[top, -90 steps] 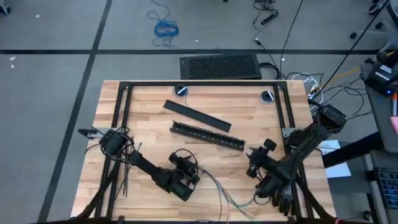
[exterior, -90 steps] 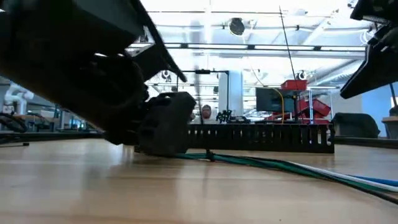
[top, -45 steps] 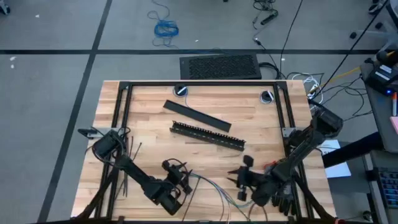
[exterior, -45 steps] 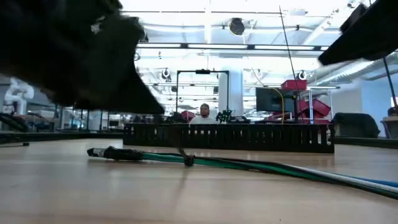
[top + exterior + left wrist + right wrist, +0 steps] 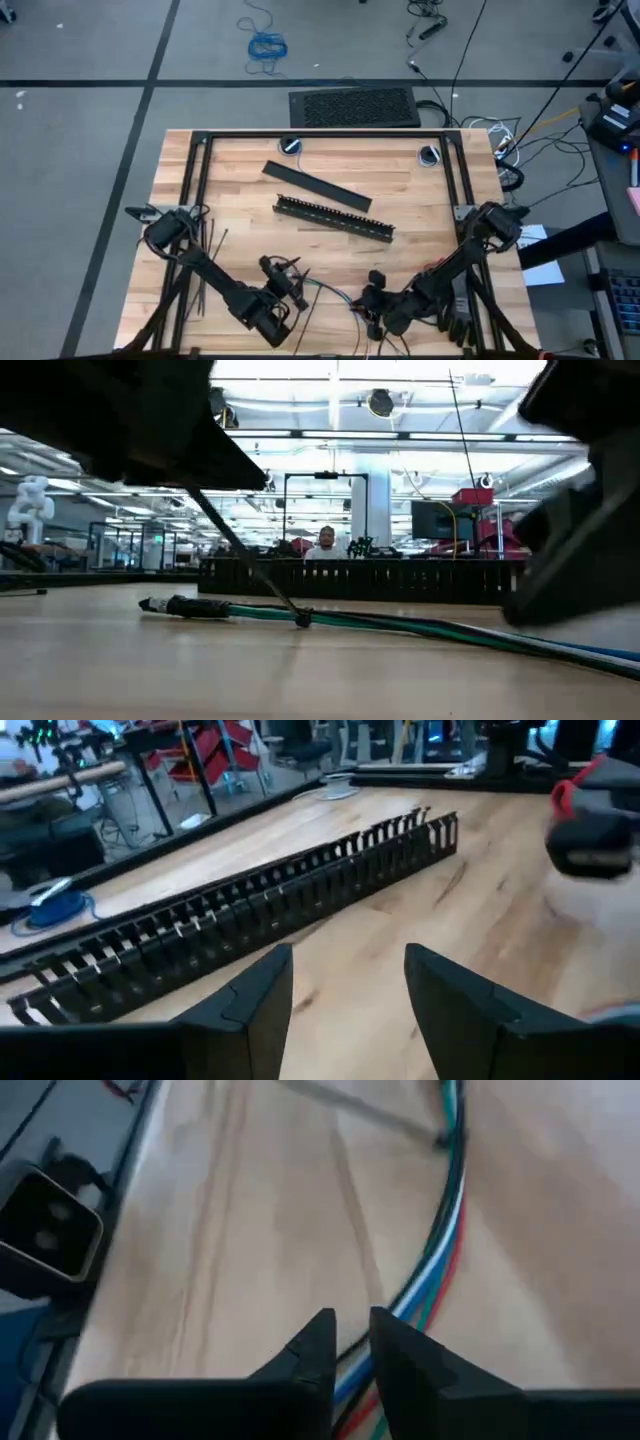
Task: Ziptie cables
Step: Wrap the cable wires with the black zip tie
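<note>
In the low view both arms are showing only as dark blurred masses cut off by the picture's edges, though their fingertips are visible there. In the high view the near ends of the cables (image 5: 335,300) are running off the table's (image 5: 240,215) near edge, so their full length is hard to make out.

The cables are lying on the near middle of the table, between the two grippers. In the right wrist view they are passing just beyond the right gripper (image 5: 345,1342), whose fingers are standing nearly together with only a slim gap and pinching nothing. A thin ziptie (image 5: 245,565) is slanting up from the bundle toward the left arm.

The left gripper (image 5: 345,990) is facing the slotted bar (image 5: 250,915), its fingers spread and empty. The spare zipties (image 5: 203,262) are lying at the table's left side.

Both arms are reaching low, inward and nearward, over the table's near edge.
</note>
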{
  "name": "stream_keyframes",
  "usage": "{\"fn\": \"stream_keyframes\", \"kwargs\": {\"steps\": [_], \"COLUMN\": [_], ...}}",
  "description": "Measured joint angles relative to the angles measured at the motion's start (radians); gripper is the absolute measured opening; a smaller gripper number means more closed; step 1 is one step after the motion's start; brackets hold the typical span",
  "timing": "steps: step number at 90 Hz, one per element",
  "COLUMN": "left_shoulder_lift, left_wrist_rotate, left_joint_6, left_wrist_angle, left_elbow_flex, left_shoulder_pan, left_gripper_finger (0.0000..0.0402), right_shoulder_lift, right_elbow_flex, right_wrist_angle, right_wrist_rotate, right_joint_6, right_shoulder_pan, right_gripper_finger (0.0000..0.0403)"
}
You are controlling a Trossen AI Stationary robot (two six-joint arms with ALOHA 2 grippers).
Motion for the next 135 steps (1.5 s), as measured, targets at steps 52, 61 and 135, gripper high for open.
{"fn": "stream_keyframes", "kwargs": {"steps": [52, 61, 135], "left_shoulder_lift": [0.101, 0.101, 0.05], "left_wrist_rotate": [0.189, 0.189, 0.022], "left_joint_6": [0.022, 0.021, -0.232], "left_wrist_angle": [0.031, 0.024, -0.199], "left_elbow_flex": [-0.002, -0.002, 0.01], "left_shoulder_pan": [0.116, 0.114, 0.008], "left_gripper_finger": [0.0191, 0.0191, 0.0191], "right_shoulder_lift": [-0.041, -0.093, -0.249], "right_elbow_flex": [-0.002, -0.01, 0.037], "right_wrist_angle": [-0.23, -0.32, -0.365], "right_wrist_rotate": [0.098, 0.171, 0.188], "right_joint_6": [-0.159, -0.205, -0.108], "right_shoulder_pan": [-0.091, -0.099, 0.035], "right_gripper_finger": [0.0009, 0.0008, 0.0008]}}
